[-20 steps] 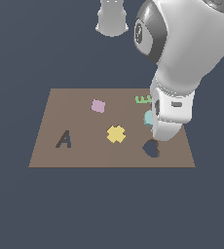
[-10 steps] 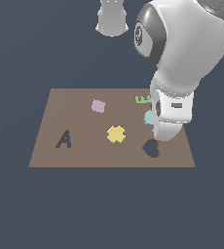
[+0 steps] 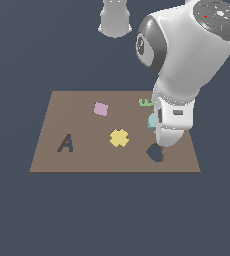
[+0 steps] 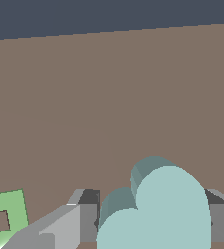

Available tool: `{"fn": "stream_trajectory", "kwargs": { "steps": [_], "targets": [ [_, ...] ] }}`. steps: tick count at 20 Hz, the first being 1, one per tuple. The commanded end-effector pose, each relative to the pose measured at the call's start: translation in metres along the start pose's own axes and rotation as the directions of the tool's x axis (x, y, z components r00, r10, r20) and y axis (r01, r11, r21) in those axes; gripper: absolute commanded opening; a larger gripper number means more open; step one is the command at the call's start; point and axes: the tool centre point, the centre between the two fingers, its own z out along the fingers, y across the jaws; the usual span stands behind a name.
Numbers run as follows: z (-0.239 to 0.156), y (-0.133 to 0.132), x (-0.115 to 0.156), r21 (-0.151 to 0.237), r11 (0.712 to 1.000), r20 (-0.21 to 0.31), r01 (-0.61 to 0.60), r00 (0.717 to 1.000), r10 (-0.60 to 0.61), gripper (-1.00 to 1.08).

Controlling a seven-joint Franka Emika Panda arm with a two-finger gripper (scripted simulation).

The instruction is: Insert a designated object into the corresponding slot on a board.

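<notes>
The light teal heart block [image 4: 155, 209] sits between my gripper's [image 4: 150, 223] two fingers [image 4: 87, 221], which stand on either side of it, at or very near its sides. In the exterior view only a sliver of the heart [image 3: 151, 121] shows beside the arm, near the brown board's [image 3: 77, 125] right part. The dark heart-shaped slot [image 3: 155, 152] lies just in front of the arm, near the board's front right corner. The arm hides the gripper's fingers in the exterior view.
On the board lie a pink square piece [image 3: 101, 108], a yellow cross piece [image 3: 119, 137] and a green letter piece [image 3: 145, 102], only the green one also in the wrist view [image 4: 4, 216]. A dark letter-A cutout [image 3: 65, 143] is at the exterior view's left.
</notes>
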Motion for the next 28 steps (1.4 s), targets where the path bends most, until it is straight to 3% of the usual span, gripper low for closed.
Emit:
{"fn": "stream_trajectory", "kwargs": {
  "steps": [1, 17, 28],
  "targets": [
    [0.001, 0.0, 0.0, 0.001, 1.0, 0.0, 0.0, 1.0, 0.0, -1.0],
    [-0.003, 0.002, 0.001, 0.001, 1.0, 0.0, -0.02, 1.0, 0.02, -1.0],
    [-0.005, 0.025, 0.009, 0.001, 0.979, 0.0, -0.205, 0.979, 0.205, -1.0]
  ]
}}
